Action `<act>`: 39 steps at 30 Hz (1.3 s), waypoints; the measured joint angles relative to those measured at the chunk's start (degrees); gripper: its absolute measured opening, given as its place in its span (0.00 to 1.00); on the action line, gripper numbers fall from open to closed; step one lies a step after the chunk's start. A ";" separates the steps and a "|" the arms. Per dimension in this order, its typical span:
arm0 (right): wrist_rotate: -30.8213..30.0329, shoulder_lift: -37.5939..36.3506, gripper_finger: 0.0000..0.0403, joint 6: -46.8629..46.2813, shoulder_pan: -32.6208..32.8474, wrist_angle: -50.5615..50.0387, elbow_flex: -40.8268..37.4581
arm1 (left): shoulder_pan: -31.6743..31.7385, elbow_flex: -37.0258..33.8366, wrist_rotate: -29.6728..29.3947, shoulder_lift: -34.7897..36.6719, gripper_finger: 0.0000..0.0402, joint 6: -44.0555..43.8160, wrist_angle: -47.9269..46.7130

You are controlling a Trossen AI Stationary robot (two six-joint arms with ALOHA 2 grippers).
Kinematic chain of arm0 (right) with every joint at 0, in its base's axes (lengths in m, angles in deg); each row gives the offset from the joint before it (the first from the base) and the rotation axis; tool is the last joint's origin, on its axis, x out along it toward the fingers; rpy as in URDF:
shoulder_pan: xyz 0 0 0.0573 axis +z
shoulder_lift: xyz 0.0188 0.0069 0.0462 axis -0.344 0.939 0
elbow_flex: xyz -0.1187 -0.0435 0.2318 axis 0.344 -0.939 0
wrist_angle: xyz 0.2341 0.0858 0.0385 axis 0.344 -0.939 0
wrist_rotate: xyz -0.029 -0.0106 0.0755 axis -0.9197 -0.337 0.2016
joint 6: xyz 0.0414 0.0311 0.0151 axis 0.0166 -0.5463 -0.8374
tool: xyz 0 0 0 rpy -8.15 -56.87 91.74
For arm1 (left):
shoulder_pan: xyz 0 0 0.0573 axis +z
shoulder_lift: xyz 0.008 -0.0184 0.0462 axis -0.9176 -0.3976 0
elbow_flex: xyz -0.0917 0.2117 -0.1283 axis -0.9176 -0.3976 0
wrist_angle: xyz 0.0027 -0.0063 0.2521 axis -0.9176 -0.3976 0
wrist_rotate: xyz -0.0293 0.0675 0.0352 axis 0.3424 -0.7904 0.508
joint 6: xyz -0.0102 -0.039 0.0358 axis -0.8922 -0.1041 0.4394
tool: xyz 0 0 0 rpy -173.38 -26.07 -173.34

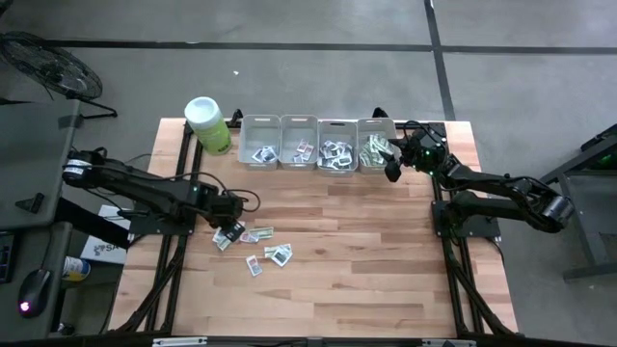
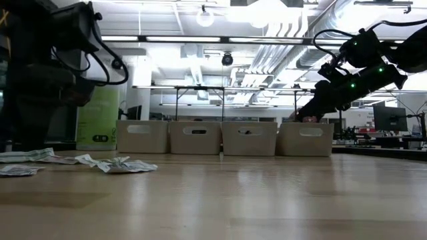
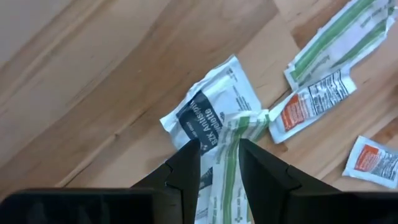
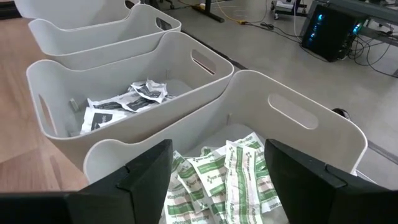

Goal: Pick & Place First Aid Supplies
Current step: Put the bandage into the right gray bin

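— Wooden table (image 1: pixel 386 270) is seen first, bare plank nearest the low camera; four bins (image 1: pixel 318 145) are lined along its far edge, a canister (image 1: pixel 207 123) beside them. What is being done?

— A green-and-white strip (image 3: pixel 227 155) is about to be pinched between the fingers of the left gripper (image 3: pixel 219 163), down at the loose packets (image 1: pixel 253 243) on the table's left half. A squarish white packet (image 3: pixel 211 112) with a dark print lies touching it, partly under it.

— And the right gripper (image 4: pixel 217 163)?

— It is held wide apart and empty over the rightmost bin (image 4: pixel 298 124), where green strips (image 4: pixel 230 171) are already heaped.

— How should the lift be made well?

— Probably straight up and slowly, so the white packet is not dragged along; the pinch should be checked as holding only one strip. That strip likely belongs in the rightmost bin.
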 joint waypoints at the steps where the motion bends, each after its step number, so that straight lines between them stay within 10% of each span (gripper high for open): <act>1: 0.01 0.00 0.62 0.00 0.00 0.02 0.00 | 0.00 -0.27 -0.10 0.00 0.27 -0.28 0.33; 21: 0.00 0.00 0.62 0.00 0.00 0.02 0.00 | 0.00 -1.41 1.63 -0.04 0.26 -0.20 6.38; 39: -0.01 0.00 0.62 0.00 -0.02 0.02 0.00 | 0.00 -1.41 -0.78 -0.04 0.01 -0.19 6.16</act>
